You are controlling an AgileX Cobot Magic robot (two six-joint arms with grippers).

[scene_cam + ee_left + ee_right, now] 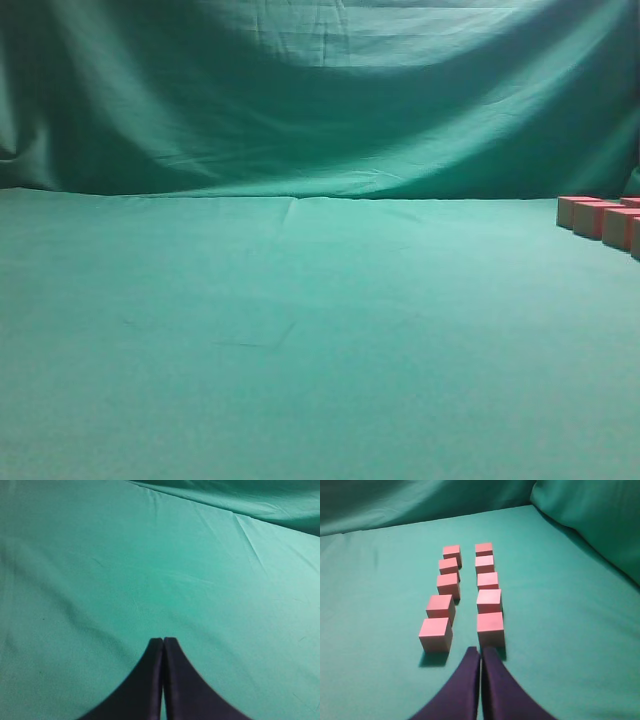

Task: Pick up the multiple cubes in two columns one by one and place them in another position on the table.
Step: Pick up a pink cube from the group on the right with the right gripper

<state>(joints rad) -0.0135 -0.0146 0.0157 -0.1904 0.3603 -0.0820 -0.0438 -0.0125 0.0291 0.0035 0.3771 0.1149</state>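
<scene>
Right wrist view shows you the green counter (380, 645), then ten cubes (465, 587) in two columns ahead of the right tool (481, 652), pinched shut and empty. They look light and rigid; grip opposite flat sides.

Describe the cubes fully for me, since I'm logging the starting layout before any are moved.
The cubes are ten small, sharp-edged blocks, seemingly wood, with pink-red tops and darker, brownish sides. They stand upright on the table in two near-parallel columns of five with small gaps, the left column slightly staggered. The right gripper, shut and empty, hovers just before the nearest pair. The exterior view shows only a few at its right edge.
</scene>
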